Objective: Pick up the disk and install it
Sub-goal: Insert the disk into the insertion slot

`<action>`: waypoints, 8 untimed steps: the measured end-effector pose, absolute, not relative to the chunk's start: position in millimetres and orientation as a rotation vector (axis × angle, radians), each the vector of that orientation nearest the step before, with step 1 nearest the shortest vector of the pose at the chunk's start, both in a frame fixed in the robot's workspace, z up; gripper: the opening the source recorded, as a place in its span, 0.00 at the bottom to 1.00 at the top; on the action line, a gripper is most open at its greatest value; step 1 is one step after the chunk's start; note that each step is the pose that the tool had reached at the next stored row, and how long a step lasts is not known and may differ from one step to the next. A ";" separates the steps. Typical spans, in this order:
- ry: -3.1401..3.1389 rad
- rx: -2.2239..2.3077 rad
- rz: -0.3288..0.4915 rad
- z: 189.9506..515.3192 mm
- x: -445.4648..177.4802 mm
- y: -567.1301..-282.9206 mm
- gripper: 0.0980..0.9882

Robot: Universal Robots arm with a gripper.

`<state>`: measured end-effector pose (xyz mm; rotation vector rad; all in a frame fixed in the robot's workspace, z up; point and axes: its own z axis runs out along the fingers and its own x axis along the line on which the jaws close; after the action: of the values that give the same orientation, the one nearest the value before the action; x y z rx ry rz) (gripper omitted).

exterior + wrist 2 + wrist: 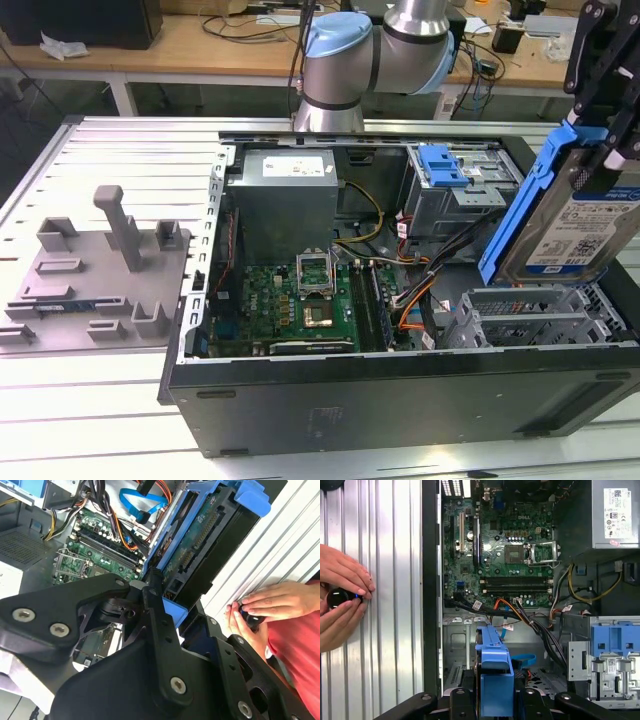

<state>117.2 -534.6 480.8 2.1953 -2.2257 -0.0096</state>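
Note:
The disk (572, 215), a silver drive with a white-and-blue label in a bright blue carrier, hangs tilted on edge at the exterior view's right. It is above the grey drive cage (530, 318) of the open computer case (400, 400). My black gripper (603, 128) is shut on the disk's upper end. In the second wrist view the disk (200, 535) shows its green circuit-board side between the gripper (162, 602) fingers. In the first wrist view the disk's blue carrier edge (494, 667) stands over the cage floor, with the gripper (495, 702) at the bottom of the picture.
The case holds a motherboard (300, 295), a power supply (285, 190), cable bundles (420, 270) and a blue latch on a grey cage (443, 165). A grey fixture (100, 270) lies on the slatted table. A person's hands (340, 597) hold a small black object beside the case.

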 end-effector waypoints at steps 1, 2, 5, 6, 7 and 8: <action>-2.222 2.200 -0.010 480.6 116.9 -534.6 0.30; -2.216 2.205 -0.010 480.6 116.8 -534.6 0.30; -2.188 2.233 -0.009 480.2 116.7 -534.5 0.30; -2.183 2.238 -0.009 480.1 116.6 -534.6 0.30; -2.183 2.238 -0.009 480.2 116.5 -534.6 0.30; -2.183 2.238 -0.009 480.2 116.5 -534.6 0.30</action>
<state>116.5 -534.6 480.2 2.2380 -2.1825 -0.0091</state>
